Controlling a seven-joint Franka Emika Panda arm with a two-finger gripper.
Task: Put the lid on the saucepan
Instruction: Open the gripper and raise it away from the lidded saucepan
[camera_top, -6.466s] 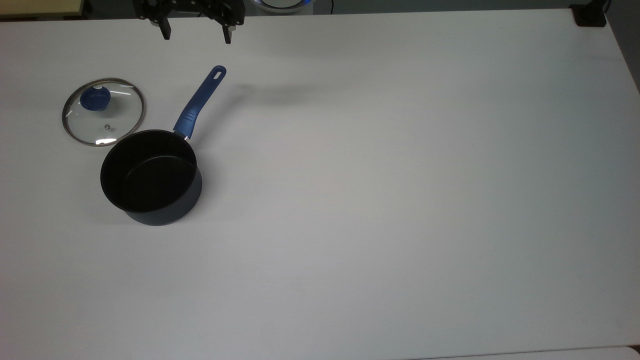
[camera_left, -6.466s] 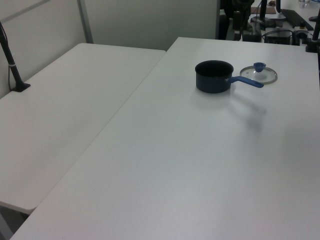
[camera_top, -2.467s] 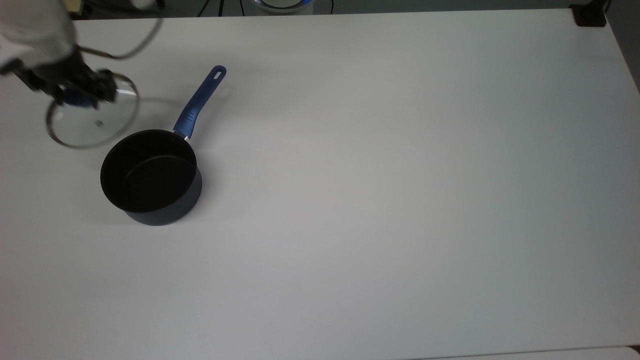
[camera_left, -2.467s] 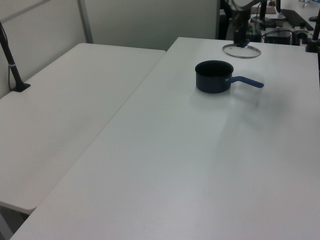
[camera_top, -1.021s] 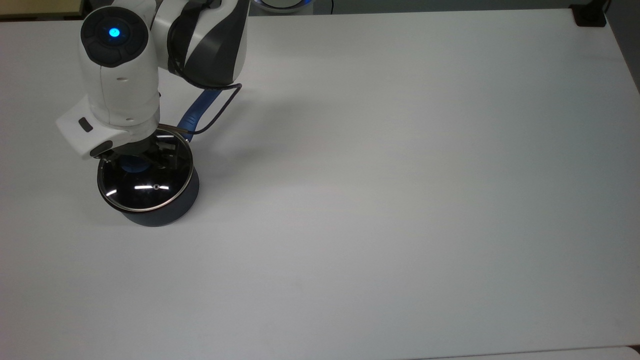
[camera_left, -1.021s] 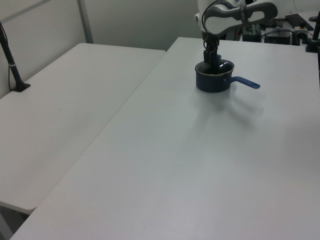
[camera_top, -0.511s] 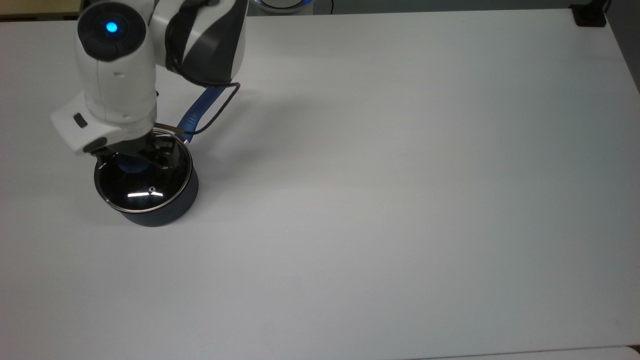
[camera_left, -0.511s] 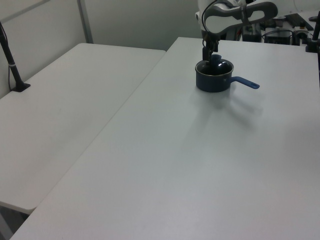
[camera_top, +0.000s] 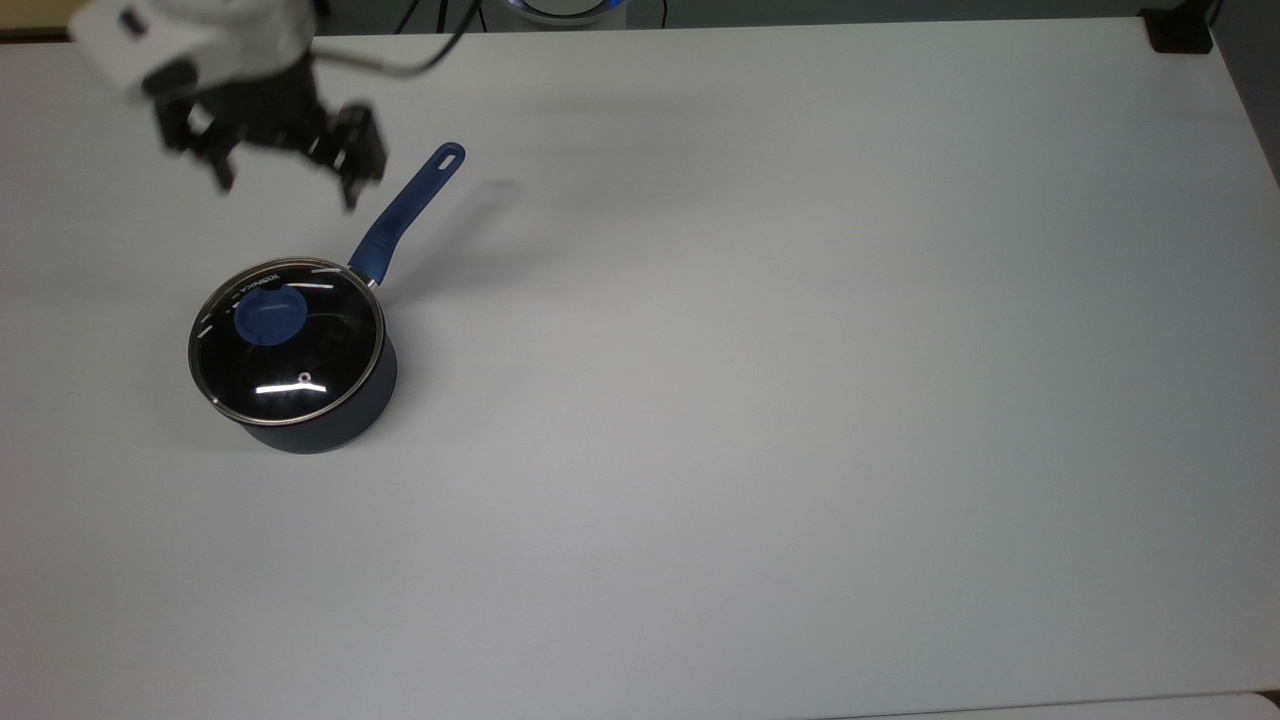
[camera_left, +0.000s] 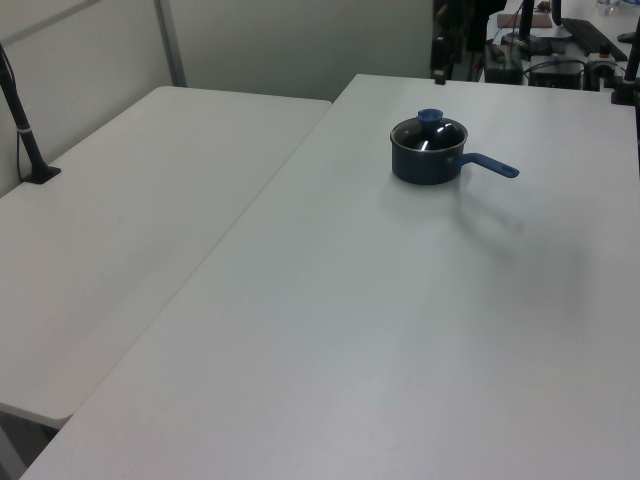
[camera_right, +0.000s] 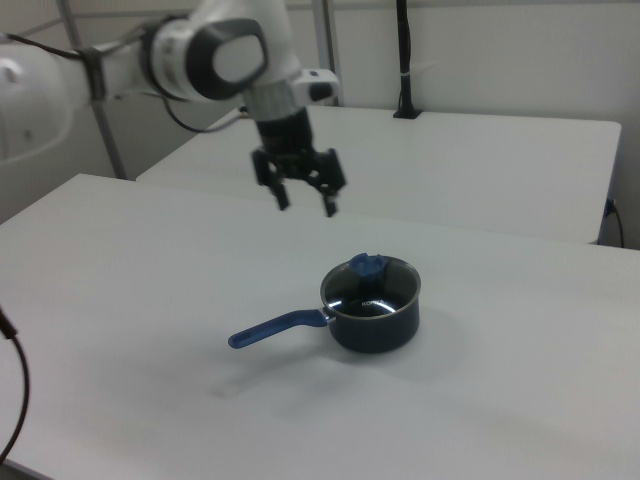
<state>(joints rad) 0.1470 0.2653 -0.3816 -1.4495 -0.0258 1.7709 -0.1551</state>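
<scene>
A: Lid sits on saucepan, rim looks level all round; task appears done.

B: Gripper spread wide, holding nothing, raised well apart from the pan; best to retreat upward, avoiding the handle just beside it.

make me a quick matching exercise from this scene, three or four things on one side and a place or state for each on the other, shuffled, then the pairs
Things
1. lid
2. gripper
3. saucepan
4. saucepan handle

Places or states
A. open, raised clear of the pot
B. standing on the white table
C. resting on the pot's rim, knob up
D. pointing toward the top view's upper right

Pairs: 1-C, 2-A, 3-B, 4-D
</scene>
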